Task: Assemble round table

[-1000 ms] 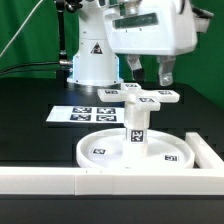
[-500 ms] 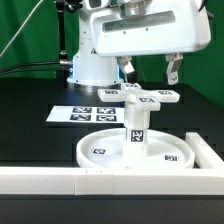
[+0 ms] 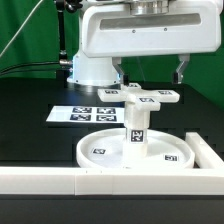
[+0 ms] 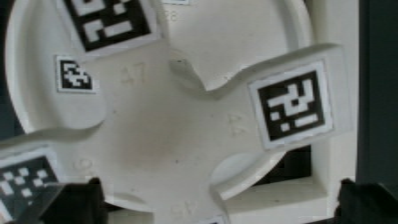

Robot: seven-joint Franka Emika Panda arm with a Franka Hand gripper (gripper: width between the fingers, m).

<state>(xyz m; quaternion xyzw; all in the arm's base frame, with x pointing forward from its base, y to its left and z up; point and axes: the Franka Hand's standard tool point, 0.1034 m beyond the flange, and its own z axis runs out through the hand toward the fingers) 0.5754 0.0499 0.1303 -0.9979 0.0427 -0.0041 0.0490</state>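
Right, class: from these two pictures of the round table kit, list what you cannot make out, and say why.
- Exterior view: the white plastic cross-shaped piece hides its joint with the short white cylindrical post.
- Exterior view: the long white border wall cuts off the large white round rimmed disc's near edge.
- Wrist view: the claw is cropped; only dark fingertips show.

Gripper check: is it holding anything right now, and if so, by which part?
Nothing is held. The gripper is open, its fingers spread wide above the cross-shaped piece, which sits on top of the post standing on the round disc.
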